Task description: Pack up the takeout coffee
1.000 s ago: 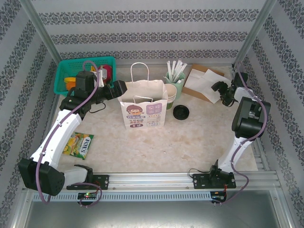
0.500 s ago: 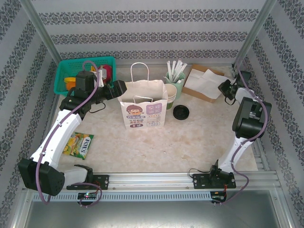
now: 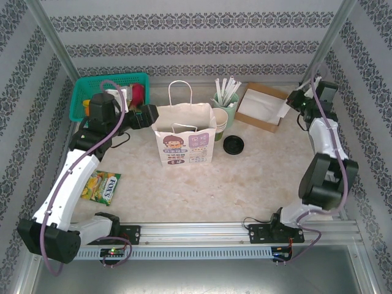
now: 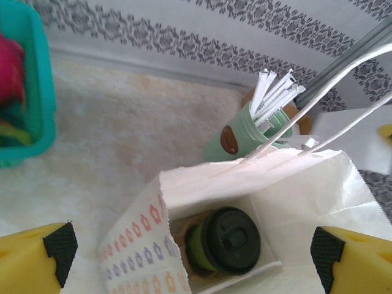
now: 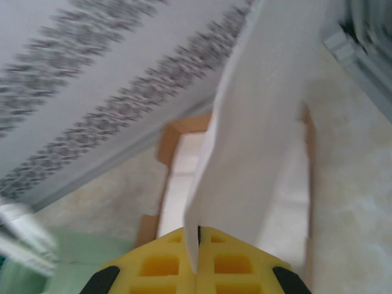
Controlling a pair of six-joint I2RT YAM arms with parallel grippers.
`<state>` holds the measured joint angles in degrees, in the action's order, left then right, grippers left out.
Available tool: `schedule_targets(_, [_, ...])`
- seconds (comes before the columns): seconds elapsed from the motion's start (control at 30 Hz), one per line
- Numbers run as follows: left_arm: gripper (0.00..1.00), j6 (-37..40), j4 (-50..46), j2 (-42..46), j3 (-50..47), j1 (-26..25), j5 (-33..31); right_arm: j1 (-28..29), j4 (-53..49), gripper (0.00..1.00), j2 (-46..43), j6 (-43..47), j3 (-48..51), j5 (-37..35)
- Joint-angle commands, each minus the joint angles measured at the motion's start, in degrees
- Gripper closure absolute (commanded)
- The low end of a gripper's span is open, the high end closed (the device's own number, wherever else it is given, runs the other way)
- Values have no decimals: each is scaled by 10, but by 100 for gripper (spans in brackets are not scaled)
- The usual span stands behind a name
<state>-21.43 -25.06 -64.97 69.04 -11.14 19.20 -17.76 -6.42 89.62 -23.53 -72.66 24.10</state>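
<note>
The takeout coffee [image 4: 226, 240], its green side and black lid showing, lies tilted at the bottom of the white paper bag [image 3: 184, 131], whose inner wall [image 4: 294, 184] surrounds it. My left gripper [image 3: 149, 115] hovers at the bag's left rim, and in the left wrist view the left gripper [image 4: 193, 248] is open wide above the bag mouth, holding nothing. My right gripper [image 3: 294, 101] is at the far right, over the brown napkin box [image 3: 260, 105]. In the right wrist view the right gripper [image 5: 197, 245] is shut on a white napkin [image 5: 257, 122] that stands up from the jaws.
A teal basket [image 3: 110, 92] of items sits at the back left. A green holder of wrapped straws [image 3: 225, 101], stacked lidless cups [image 3: 220, 125] and a loose black lid [image 3: 233, 144] stand right of the bag. A snack packet [image 3: 103, 187] lies near the left arm.
The right gripper closed on a napkin at the box and lifted it toward the back right corner as the arm stretched out. The left arm shifted slightly left, still open.
</note>
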Motion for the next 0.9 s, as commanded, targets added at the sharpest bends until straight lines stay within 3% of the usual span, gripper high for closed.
schedule_targets(0.0, [0, 98, 50, 28, 26, 3, -6, 39, -8, 100, -87, 58, 5, 41])
schedule_targets(0.27, [0, 224, 175, 26, 44, -12, 181, 149, -21, 100, -209, 138, -17, 117])
schedule_targets(0.47, [0, 418, 69, -44, 147, -74, 287, 271, -79, 100, -229, 231, -79, 144])
schedule_targets(0.63, [0, 513, -14, -118, 258, -100, 399, 361, -101, 100, -210, 294, -131, 158])
schedule_targets(0.87, [0, 594, -58, -180, 346, -121, 433, 433, -120, 100, -152, 327, -206, 186])
